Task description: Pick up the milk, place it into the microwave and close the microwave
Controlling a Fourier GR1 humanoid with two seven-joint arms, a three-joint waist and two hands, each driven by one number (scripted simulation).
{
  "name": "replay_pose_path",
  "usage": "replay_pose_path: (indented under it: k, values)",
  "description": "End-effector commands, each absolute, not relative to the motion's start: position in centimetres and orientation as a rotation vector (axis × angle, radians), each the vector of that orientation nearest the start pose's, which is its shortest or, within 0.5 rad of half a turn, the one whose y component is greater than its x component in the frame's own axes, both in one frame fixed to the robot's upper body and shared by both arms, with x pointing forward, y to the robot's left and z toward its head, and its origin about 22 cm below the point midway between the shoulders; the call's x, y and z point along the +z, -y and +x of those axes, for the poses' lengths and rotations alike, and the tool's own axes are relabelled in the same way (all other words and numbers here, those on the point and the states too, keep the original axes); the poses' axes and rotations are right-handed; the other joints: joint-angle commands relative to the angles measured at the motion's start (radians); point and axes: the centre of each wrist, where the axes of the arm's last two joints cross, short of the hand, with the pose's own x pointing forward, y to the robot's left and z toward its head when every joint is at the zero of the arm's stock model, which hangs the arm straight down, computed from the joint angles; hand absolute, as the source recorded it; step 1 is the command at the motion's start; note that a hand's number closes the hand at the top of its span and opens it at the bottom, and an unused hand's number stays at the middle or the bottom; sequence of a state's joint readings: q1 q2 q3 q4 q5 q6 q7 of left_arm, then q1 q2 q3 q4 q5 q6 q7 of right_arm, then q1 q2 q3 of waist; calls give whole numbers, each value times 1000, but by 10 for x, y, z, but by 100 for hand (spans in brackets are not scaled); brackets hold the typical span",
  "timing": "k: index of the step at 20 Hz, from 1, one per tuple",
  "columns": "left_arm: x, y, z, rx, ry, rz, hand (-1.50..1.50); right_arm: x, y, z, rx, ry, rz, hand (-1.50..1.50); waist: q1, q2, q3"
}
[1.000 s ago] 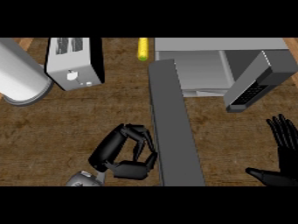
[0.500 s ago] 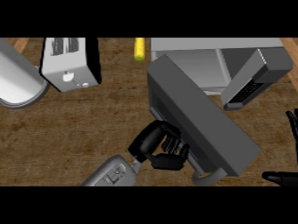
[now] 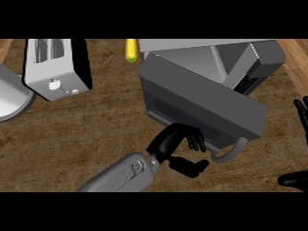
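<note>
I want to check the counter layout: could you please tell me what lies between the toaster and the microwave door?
In the head view, a yellow object on the wooden counter separates the toaster from the microwave door.

The tabletop (image 3: 83,131) is seen as brown wood with a mottled, matt grain. The microwave (image 3: 203,81) is finished in smooth grey metal, its door (image 3: 203,106) a darker matt grey. The toaster (image 3: 53,67) looks like pale smooth metal with black sides. A glossy, silvery sheen is shown by the cylinder (image 3: 3,97). The left hand (image 3: 176,146) appears as shiny black plastic.
</note>
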State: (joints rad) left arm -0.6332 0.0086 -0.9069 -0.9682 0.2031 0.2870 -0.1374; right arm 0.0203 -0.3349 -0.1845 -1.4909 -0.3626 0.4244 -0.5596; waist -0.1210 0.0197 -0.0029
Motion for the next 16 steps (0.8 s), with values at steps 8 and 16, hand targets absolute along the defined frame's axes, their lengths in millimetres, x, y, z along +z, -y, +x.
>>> replay_pose_path:
  k: [8,16]
  values:
    - [30,1,309,-639,1763,-395,150,61,340,252,254,2145,474,-150,-116,26,-5]
    - [54,7,335,-581,1803,-350,150,86,344,258,307,2182,496,-150,-200,40,-2]
